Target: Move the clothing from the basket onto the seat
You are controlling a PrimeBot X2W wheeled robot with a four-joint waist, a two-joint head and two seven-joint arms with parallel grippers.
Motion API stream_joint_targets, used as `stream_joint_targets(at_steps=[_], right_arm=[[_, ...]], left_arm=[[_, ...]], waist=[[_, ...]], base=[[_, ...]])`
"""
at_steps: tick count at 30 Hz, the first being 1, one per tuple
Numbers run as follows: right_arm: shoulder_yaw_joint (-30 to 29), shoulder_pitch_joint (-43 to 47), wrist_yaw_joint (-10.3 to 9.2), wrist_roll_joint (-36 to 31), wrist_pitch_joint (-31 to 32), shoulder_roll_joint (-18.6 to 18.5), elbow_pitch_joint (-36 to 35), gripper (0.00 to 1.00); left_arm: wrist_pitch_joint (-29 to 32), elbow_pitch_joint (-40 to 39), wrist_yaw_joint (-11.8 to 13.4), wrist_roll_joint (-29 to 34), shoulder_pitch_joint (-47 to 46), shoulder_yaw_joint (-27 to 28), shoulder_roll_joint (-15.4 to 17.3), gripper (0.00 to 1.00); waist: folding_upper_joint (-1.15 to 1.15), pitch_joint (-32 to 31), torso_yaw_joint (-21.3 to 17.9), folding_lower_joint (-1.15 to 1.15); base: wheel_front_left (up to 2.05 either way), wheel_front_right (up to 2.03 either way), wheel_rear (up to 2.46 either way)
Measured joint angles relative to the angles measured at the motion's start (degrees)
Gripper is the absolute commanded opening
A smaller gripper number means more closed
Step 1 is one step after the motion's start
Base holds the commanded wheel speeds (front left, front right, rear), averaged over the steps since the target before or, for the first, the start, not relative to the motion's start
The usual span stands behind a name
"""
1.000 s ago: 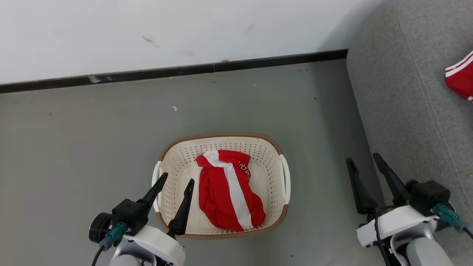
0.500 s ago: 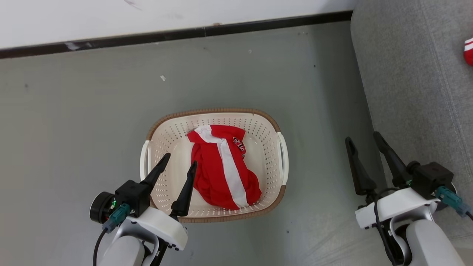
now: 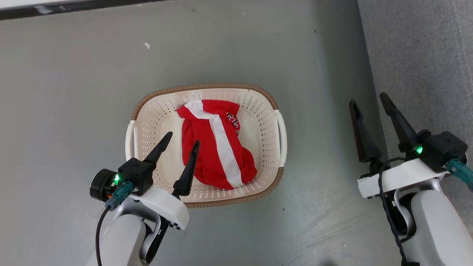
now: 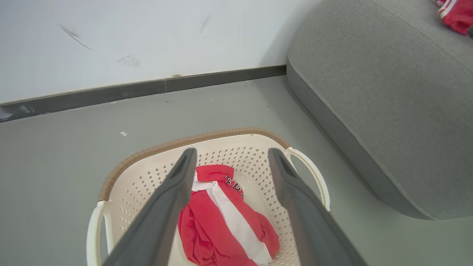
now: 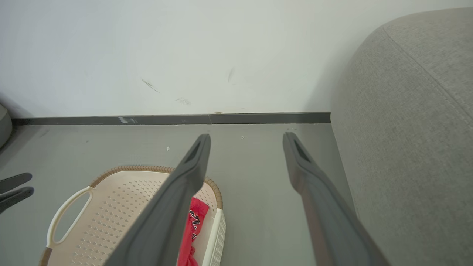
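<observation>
The cream basket (image 3: 207, 87) with a brown rim stands on the grey floor. In it lies the clothing (image 3: 216, 144), a crumpled red garment with a white stripe and dark lettering. My left gripper (image 3: 183, 137) hangs open above the basket's near left part, its right fingertip beside the garment's left edge. The left wrist view looks between that gripper's (image 4: 232, 151) spread fingers at the clothing (image 4: 218, 221) in the basket (image 4: 184, 142). My right gripper (image 3: 368, 99) is open and holds nothing, between the basket and the grey seat (image 3: 417, 55). Another red garment (image 4: 456, 16) lies on the seat (image 4: 388, 103).
A white wall with a dark baseboard (image 5: 173, 119) runs behind the basket (image 5: 122, 207). Bare grey floor (image 3: 74, 92) surrounds the basket. The seat's rounded arm (image 5: 414, 122) rises close to the right of my right gripper (image 5: 247, 136). A small white scrap (image 3: 147, 45) lies on the floor.
The head camera has tipped down, so the wall and the garment on the seat slid out of its picture. My left gripper stands further over the basket's inside, nearer the clothing. Both grippers stayed open.
</observation>
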Motion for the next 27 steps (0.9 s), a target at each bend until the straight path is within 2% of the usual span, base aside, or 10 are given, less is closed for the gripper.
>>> stream_joint_targets(at_steps=[27], right_arm=[[-0.7,-7.0,0.00,-1.0,0.0,-0.1,-6.3,1.00]], left_arm=[[4.2,3.7,0.3,0.5,-9.7,0.3,-0.2,1.00]], waist=[[0.00,11.9,-2.4,0.00]], base=[[0.00,0.00,0.00]])
